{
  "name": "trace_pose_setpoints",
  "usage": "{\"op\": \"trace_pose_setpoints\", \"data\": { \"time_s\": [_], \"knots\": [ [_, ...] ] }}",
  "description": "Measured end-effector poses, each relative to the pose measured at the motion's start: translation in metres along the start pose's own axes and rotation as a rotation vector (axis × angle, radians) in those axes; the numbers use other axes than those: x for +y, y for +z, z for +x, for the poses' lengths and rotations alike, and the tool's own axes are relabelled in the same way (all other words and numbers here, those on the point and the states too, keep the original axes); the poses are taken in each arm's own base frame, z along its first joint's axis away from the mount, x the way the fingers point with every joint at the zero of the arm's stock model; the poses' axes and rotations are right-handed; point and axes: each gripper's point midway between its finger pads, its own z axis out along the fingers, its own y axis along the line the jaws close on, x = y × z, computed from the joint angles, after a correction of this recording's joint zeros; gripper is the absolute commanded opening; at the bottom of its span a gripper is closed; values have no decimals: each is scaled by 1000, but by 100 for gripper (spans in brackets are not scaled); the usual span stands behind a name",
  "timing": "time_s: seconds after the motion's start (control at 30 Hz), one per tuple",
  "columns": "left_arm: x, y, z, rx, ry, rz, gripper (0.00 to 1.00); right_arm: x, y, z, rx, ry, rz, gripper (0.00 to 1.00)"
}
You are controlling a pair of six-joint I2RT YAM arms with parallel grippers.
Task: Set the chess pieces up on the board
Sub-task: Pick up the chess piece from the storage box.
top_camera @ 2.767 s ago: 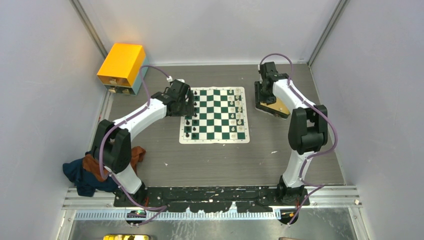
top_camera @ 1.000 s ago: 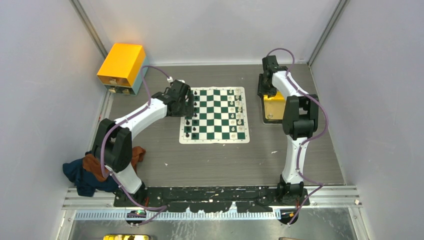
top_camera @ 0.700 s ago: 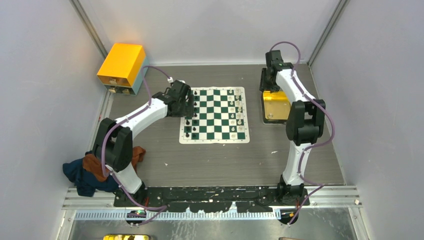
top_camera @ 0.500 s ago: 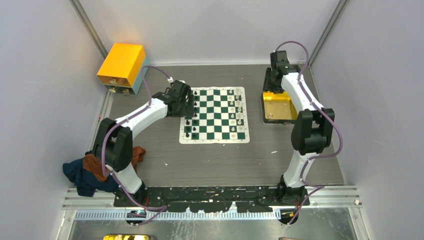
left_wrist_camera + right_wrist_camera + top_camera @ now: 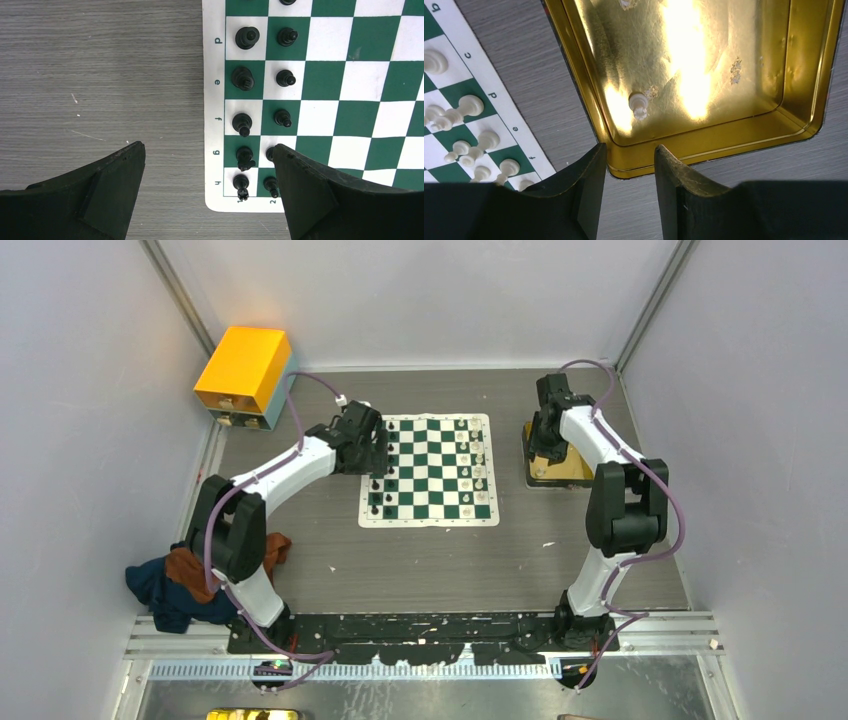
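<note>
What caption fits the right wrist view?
Open right gripper above gold tray with a white chess piece inside; board at left.

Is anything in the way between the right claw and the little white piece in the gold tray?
Nothing covers the white piece; it sits on the bare floor of the tray. Only the tray's near wall lies between it and the open right gripper, which could probably reach over it.

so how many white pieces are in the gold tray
1: a white piece on the tray floor, in the near corner on the board's side. Part of the tray is out of view, so more may be hidden.
</note>
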Motion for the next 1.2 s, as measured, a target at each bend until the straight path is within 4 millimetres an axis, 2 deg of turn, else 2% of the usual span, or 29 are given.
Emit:
{"op": "trace_pose_setpoints", "data": {
  "time_s": [0.43, 0.73, 0.87, 1.2],
  "knots": [
    [0, 4, 3, 12, 4, -5, 99, -4, 14, 13, 21, 29, 8, 46],
    [0, 6, 4, 16, 6, -7, 99, -8, 34, 15, 38, 60, 16, 45],
    [0, 6, 5, 17, 6, -7, 99, -9, 39, 15, 43, 68, 19, 42],
    [0, 8, 6, 22, 7, -10, 99, -9, 44, 15, 48, 77, 11, 30]
  ]
}}
